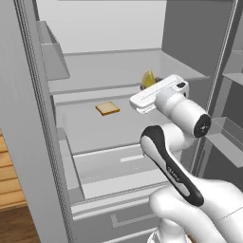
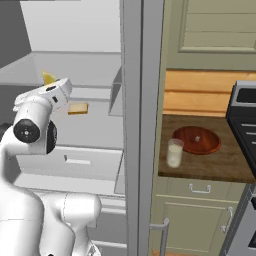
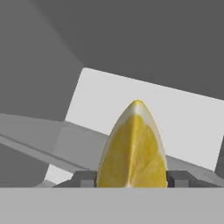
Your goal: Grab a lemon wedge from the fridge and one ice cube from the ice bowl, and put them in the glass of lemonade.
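Observation:
Inside the open fridge [image 1: 104, 61], my gripper [image 1: 148, 86] reaches in over the upper shelf. The bright yellow lemon wedge [image 3: 133, 144] stands point-up between the two dark fingertips [image 3: 84, 178], which press on both its sides. From the base views the wedge [image 1: 148, 77] [image 2: 48, 77] peeks out just past the white hand, with the gripper [image 2: 53, 85] around it. On the wooden counter to the right stands the glass of lemonade [image 2: 174, 152], and behind it the reddish-brown ice bowl [image 2: 179, 136] with a small ice cube [image 2: 198, 138] in it.
A flat tan square slice [image 1: 107, 108] [image 2: 78, 108] lies on the shelf below the upper one, left of the hand. The fridge door edge [image 2: 132, 125] stands between the fridge interior and the counter. Door bins [image 1: 228, 133] line the right door. A stove [image 2: 245, 120] borders the counter.

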